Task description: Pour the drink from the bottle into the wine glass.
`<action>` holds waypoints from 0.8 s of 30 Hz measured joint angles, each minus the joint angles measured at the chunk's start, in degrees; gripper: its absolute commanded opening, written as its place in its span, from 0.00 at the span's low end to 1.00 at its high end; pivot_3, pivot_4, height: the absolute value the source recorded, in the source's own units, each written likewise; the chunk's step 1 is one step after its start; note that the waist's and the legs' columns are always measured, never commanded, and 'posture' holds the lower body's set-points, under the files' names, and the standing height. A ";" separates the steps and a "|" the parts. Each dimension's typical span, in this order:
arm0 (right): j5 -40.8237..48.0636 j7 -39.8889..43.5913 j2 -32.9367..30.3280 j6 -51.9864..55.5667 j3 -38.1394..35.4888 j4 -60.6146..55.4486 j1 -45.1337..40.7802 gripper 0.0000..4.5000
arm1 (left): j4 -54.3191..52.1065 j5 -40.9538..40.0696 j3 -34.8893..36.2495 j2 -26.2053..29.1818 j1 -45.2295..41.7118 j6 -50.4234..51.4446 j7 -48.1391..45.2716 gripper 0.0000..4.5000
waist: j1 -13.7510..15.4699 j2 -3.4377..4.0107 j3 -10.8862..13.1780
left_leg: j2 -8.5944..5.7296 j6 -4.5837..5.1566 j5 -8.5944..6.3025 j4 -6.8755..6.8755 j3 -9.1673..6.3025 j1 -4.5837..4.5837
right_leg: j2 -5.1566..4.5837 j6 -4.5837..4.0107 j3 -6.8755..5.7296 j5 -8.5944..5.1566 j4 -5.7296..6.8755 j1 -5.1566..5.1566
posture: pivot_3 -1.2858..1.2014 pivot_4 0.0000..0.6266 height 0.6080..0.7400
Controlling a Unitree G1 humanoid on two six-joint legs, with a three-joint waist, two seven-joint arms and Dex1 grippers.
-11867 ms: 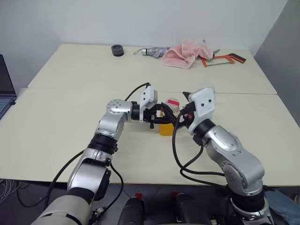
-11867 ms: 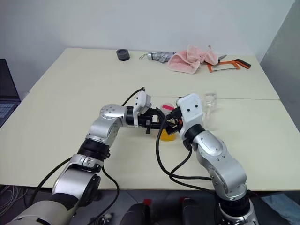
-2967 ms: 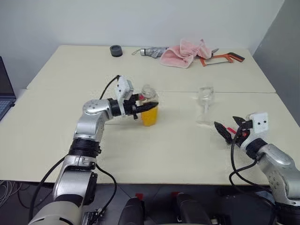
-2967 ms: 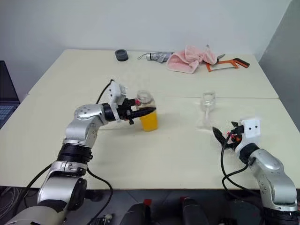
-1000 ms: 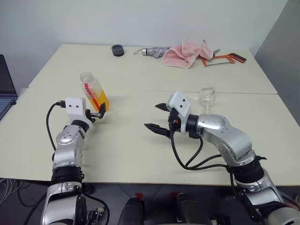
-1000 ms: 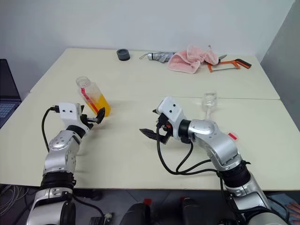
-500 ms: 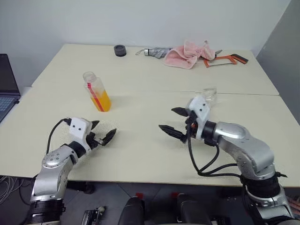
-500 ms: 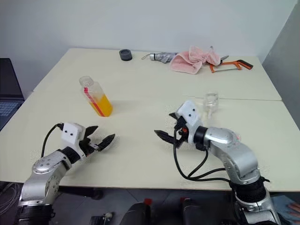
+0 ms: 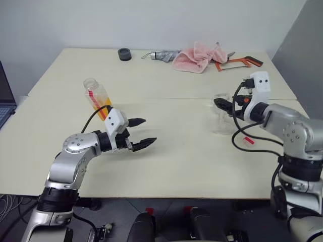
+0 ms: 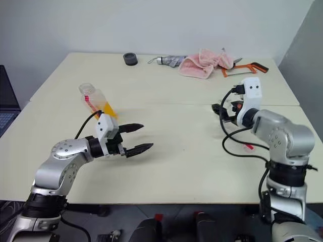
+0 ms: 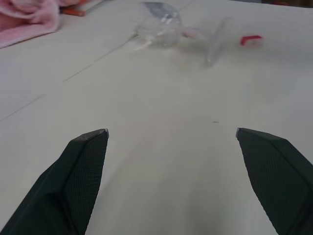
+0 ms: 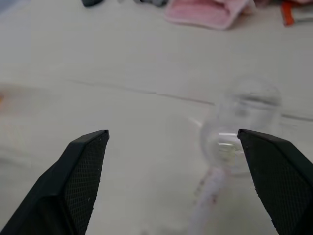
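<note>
Bottle (image 9: 97,97) stood uncapped at left-centre, glass (image 9: 220,114) right of centre. Left gripper (image 9: 141,132) and right gripper (image 9: 221,104) both spread wide, empty.

The setting was a lab or workshop: two plain cream tables (image 9: 166,166) pushed together against a bare white wall (image 9: 151,20), an orange-framed hacksaw (image 9: 241,62), a laptop edge (image 9: 4,101).
</note>
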 measured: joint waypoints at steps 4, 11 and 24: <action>-1.17 3.27 -4.94 1.69 3.41 11.42 -5.23 1.00 | 2.24 1.18 -2.48 -0.42 -2.07 -2.09 -2.68 0.99 | -0.03 0.02 0.01 | -0.03 0.03 -0.02 -0.01 0.08 -0.02 | 0.00 0.00 0.06 0.00 -0.07 0.00 | 0.52 0.24 1.00; -1.61 10.32 -6.91 3.93 8.91 27.89 -13.03 1.00 | 6.40 2.45 -4.15 -1.16 -3.97 -6.77 -6.83 0.99 | -0.47 0.05 0.03 | 0.02 0.05 -0.03 -0.04 0.09 -0.06 | 0.02 0.00 0.07 0.00 -0.08 -0.07 | 0.52 0.24 1.00; -9.04 21.48 -4.58 -4.04 18.53 54.71 -22.75 1.00 | 11.46 4.33 -4.71 -1.42 -5.11 -13.04 -11.75 0.99 | -0.85 0.09 0.05 | 0.00 0.05 -0.03 -0.02 0.11 -0.11 | -0.01 0.00 0.08 0.01 -0.04 -0.15 | 0.52 0.24 1.00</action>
